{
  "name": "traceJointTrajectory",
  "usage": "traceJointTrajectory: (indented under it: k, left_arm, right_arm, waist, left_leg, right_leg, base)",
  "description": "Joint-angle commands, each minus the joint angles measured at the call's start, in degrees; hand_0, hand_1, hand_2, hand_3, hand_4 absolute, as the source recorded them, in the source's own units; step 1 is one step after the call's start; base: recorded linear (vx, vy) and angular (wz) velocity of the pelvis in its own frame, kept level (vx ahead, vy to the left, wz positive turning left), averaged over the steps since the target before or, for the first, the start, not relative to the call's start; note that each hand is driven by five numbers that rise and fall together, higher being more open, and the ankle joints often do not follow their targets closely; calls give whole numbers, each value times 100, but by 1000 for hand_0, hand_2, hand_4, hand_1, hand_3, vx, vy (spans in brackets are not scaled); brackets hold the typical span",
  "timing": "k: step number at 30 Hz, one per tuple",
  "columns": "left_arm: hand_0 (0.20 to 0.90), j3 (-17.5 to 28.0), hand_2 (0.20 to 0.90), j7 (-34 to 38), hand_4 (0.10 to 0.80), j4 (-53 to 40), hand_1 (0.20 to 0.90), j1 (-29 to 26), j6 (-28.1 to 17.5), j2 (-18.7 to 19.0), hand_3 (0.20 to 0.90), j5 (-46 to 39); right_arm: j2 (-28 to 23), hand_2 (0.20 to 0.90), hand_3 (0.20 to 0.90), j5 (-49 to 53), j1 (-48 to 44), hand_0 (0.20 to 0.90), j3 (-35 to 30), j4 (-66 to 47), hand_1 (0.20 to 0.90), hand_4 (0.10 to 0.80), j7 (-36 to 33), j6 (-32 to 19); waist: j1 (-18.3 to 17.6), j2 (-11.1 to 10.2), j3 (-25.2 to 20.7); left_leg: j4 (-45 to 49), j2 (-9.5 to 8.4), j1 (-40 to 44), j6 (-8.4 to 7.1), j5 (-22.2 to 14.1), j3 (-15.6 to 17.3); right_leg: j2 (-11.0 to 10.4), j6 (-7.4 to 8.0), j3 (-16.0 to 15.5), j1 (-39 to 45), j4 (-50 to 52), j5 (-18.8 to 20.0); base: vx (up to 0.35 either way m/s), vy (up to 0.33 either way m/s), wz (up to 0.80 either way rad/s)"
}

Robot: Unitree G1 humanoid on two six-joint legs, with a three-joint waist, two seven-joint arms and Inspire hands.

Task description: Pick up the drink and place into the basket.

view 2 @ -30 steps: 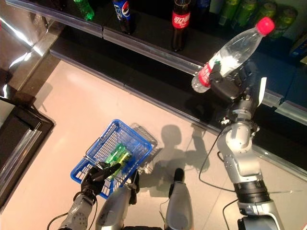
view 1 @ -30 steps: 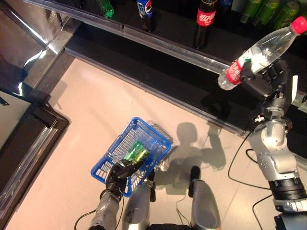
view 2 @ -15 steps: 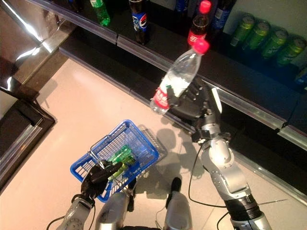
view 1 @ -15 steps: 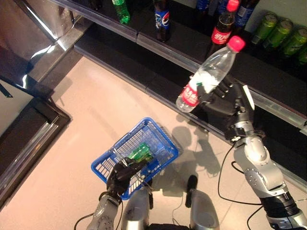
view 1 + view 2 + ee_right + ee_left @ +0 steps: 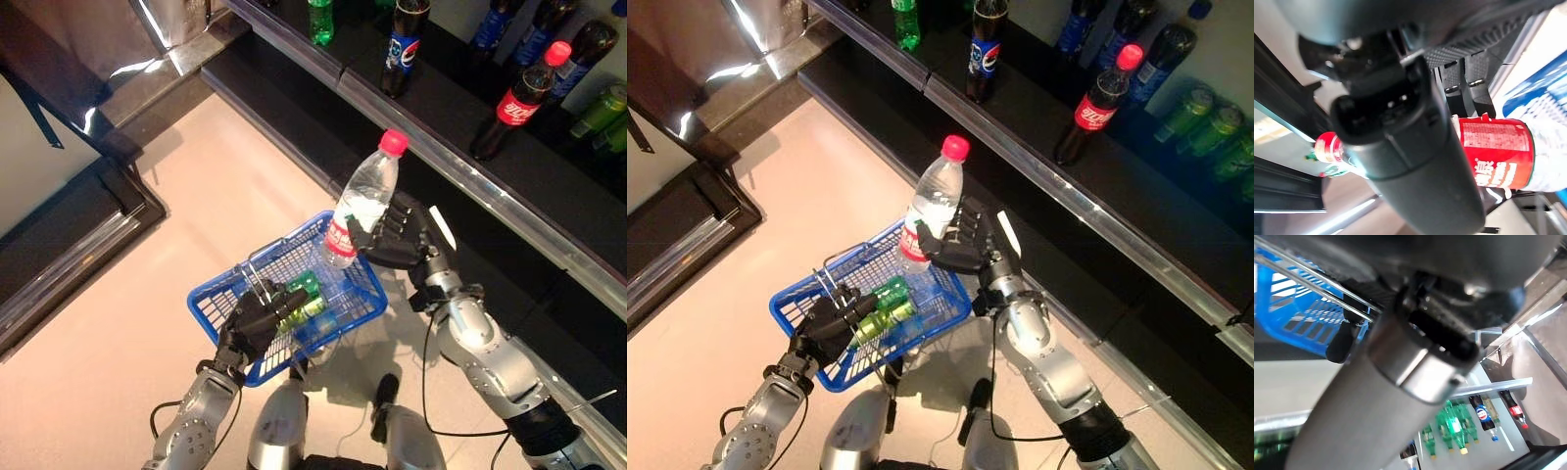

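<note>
Beige floor (image 5: 147, 323), dark drink shelf (image 5: 470, 186), right hand (image 5: 407, 240) gripping water bottle (image 5: 358, 211) over blue basket (image 5: 220, 294), left hand (image 5: 250, 323) clutching basket handle

We see bright overhead light; glare streaks on metal panel (image 5: 118, 69) upper left; shelf recess (image 5: 549, 127) dim upper right; wrist views blurred close up

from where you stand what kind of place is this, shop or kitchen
Most likely a shop's drinks aisle. A low dark shelf carries rows of soda bottles and green cans, and the left hand grips a blue wire shopping basket while the right hand holds a water bottle above it.
</note>
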Motion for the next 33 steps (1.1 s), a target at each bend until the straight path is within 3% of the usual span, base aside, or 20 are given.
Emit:
traceJointTrajectory:
  k: [1,17,26,33]
  left_arm:
    - [300,150,300,-1563,100,-2338,300,-771,-703,85,200,-333]
    - [300,189,300,-2853,100,-2950,300,-1213,365,-53,200,-1274]
    - [300,254,300,-3119,100,-3049,300,-1311,506,134,200,-1296]
    - [300,248,300,-3523,100,-3139,300,-1413,644,259,200,-1363]
  right_arm:
    - [275,300,200,-522,-768,300,472,-141,300,100,-67,-602]
    - [1031,300,200,-2691,-1327,300,1409,2316,300,100,-942,-755]
    - [1200,300,200,-2867,-1432,300,1411,3040,300,100,-1219,-692]
    - [1266,300,200,-2561,-1508,300,1427,3661,300,100,-1139,-308]
  waist:
    - [100,-118,-1211]
    - [538,83,-1339]
    - [689,164,-1382]
    - [798,156,-1324]
  left_leg:
    - [259,-65,138,30,-194,-71]
    - [461,-251,63,-4,-261,-492]
    - [468,-357,19,9,-253,-668]
    - [468,-409,-61,41,-259,-768]
  right_leg:
    - [-15,-176,-89,170,129,-36]
    - [-235,-206,-453,285,276,-132]
    - [-337,-163,-586,281,299,-113]
    - [-375,-132,-678,222,318,-84]
  base:
    - [36,5,21]
    - [36,17,14]
    - [39,35,10]
    - [2,-2,3]
